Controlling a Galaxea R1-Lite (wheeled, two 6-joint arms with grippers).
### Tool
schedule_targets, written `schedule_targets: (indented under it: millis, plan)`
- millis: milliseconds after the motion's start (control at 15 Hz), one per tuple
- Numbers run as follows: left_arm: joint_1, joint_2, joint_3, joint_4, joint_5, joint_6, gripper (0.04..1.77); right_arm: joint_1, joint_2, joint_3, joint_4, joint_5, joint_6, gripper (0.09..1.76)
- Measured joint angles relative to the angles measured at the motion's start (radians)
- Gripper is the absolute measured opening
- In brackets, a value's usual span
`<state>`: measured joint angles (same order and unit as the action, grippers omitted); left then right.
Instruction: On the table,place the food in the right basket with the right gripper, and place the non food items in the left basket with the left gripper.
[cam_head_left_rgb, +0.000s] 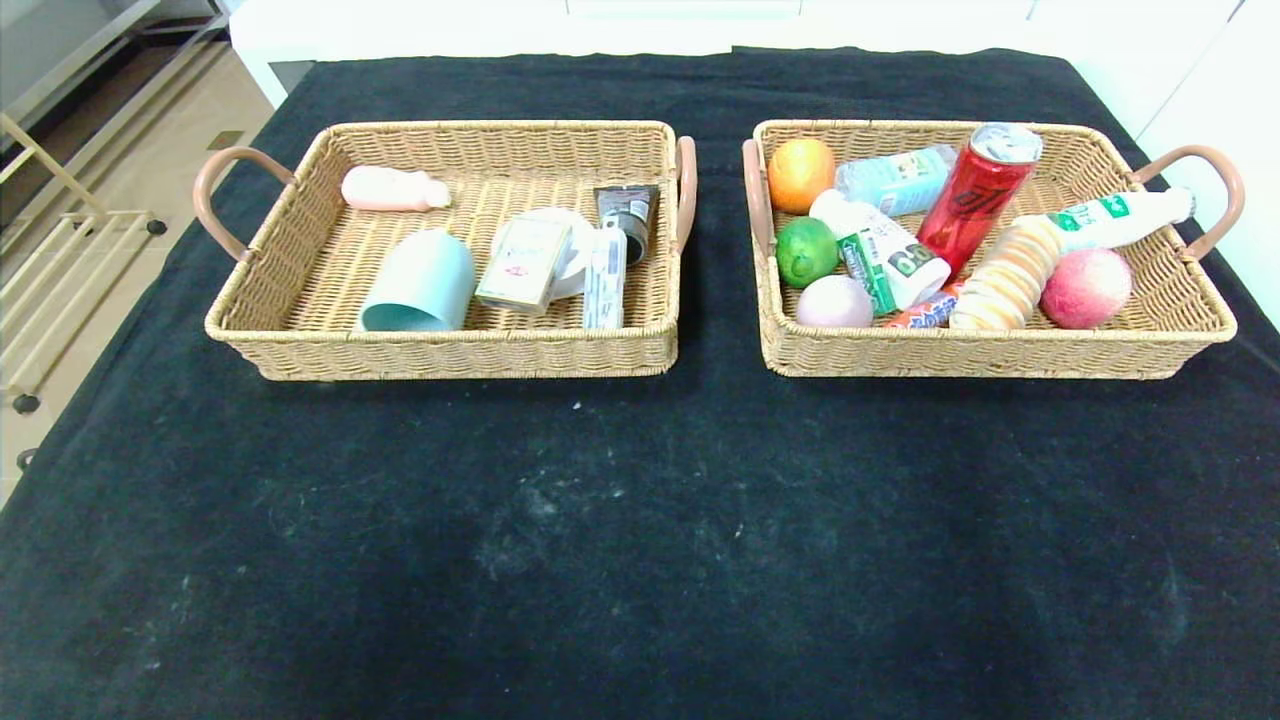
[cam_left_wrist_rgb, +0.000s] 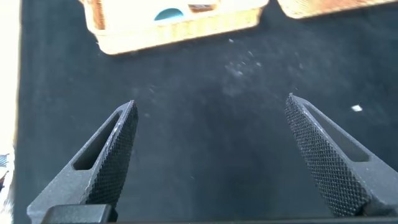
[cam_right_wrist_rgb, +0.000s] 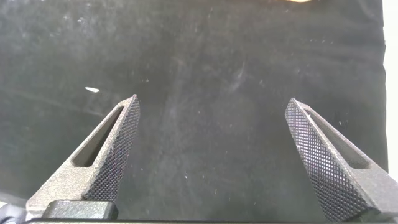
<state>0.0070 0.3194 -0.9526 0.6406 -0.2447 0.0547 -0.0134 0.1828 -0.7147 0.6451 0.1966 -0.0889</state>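
Black cloth lies bare across the frame's lower half, non-food in our left basket (cam_head_left_rgb: 300, 290), food in the right basket (cam_head_left_rgb: 1150, 330), both upper frame; left gripper (cam_left_wrist_rgb: 211, 155) and right gripper (cam_right_wrist_rgb: 214, 155) gape wide, empty; we advise parking both.

Two baskets side by side toward the far edge of the worktop (cam_head_left_rgb: 640, 520), near each other but apart. In the left basket (cam_head_left_rgb: 300, 300): bottle (cam_head_left_rgb: 392, 189) at the far left corner, cup (cam_head_left_rgb: 420, 283) on its side at the near wall, box (cam_head_left_rgb: 524, 264) beside it, tube (cam_head_left_rgb: 628, 218) toward the right wall. In the right basket (cam_head_left_rgb: 1150, 340): orange (cam_head_left_rgb: 800, 174) at the far left corner, lime (cam_head_left_rgb: 806, 251) in front of it, can (cam_head_left_rgb: 978, 196) leaning at the middle, peach (cam_head_left_rgb: 1086, 288) near the right wall.
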Motion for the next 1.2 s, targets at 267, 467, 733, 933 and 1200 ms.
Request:
schedule_targets:
  millis: [267,467,733,933,1200]
  plan:
    - [0.008,-0.144,0.104,-0.001,-0.047,0.004,1.71,0.008,-0.104,0.089,-0.006,-0.013,-0.001,1.71]
    - [0.001,-0.251,0.209,-0.014,-0.059,0.013,1.71,0.01,-0.161,0.135,-0.039,-0.037,-0.003,1.71]
    - [-0.002,-0.311,0.346,-0.122,0.011,0.0,1.71,0.01,-0.182,0.291,-0.348,-0.118,-0.013,1.71]
    - [-0.002,-0.32,0.517,-0.415,0.09,0.004,1.72,0.01,-0.184,0.531,-0.661,-0.166,-0.059,1.71]
    - [-0.001,-0.323,0.742,-0.621,0.164,0.012,1.72,0.01,-0.184,0.702,-0.735,-0.172,-0.079,1.71]
